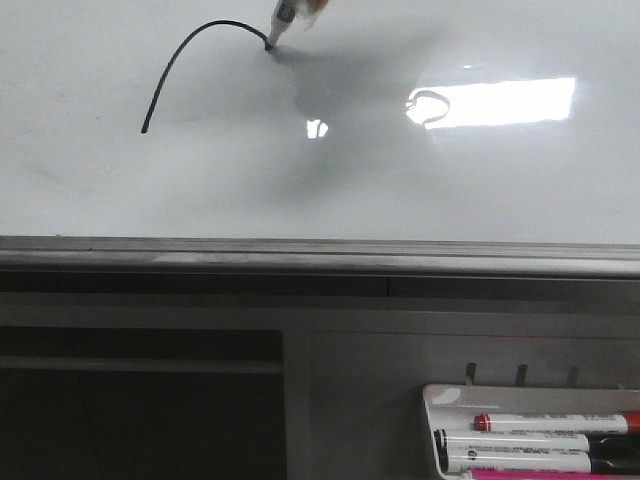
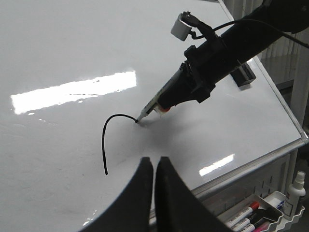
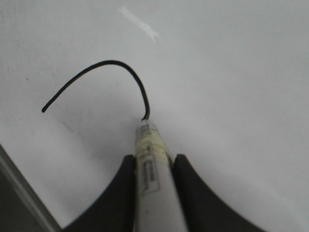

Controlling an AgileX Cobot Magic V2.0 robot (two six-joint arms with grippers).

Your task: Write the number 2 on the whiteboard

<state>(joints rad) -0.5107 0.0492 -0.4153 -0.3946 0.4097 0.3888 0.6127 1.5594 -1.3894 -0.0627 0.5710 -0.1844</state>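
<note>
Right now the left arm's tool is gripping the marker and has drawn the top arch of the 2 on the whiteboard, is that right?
Not quite: it is the right tool that grips the marker, as the right wrist view shows. The left tool is shut on nothing. The rest holds: only the arch of the number 2 is on the whiteboard.

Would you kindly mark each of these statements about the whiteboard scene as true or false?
1. The right gripper is shut on a marker. True.
2. The marker tip touches the end of the black line on the whiteboard. True.
3. The number 2 is already finished, with its long tail drawn. False: only a curved arch is there.
4. The left gripper holds a second marker. False: its jaws are closed together with nothing between them.
5. The marker tray below the board holds several markers. True.
6. The line is drawn in red. False: it is black.
</note>
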